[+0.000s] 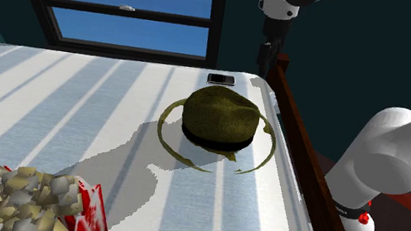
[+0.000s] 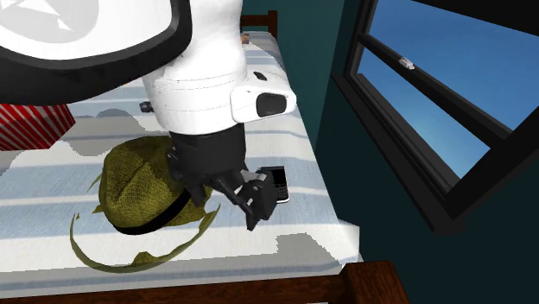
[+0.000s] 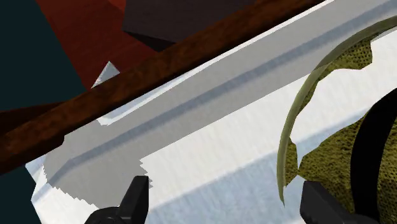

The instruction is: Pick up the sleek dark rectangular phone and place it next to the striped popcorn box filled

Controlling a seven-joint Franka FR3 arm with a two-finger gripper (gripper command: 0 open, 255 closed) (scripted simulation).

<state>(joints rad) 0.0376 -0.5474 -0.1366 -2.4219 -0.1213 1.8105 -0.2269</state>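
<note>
One black pincer [image 3: 226,194] hangs above the bed's [image 1: 71,107] wooden edge, its fingers spread apart and pinching nothing. The small dark phone [image 1: 221,79] lies flat at the striped bed's corner below the window [image 1: 128,7], just beyond an olive hat [image 1: 220,117]. The red-striped popcorn box [image 1: 15,199] sits well apart.

A bed [image 1: 72,99] with blue-and-white striped bedding spans the shoulder view's left and centre. A small dark phone [image 1: 220,79] lies on it at upper centre, an olive black-banded hat [image 1: 220,119] just below, and a red-striped popcorn box [image 1: 15,203] at lower left.
</note>
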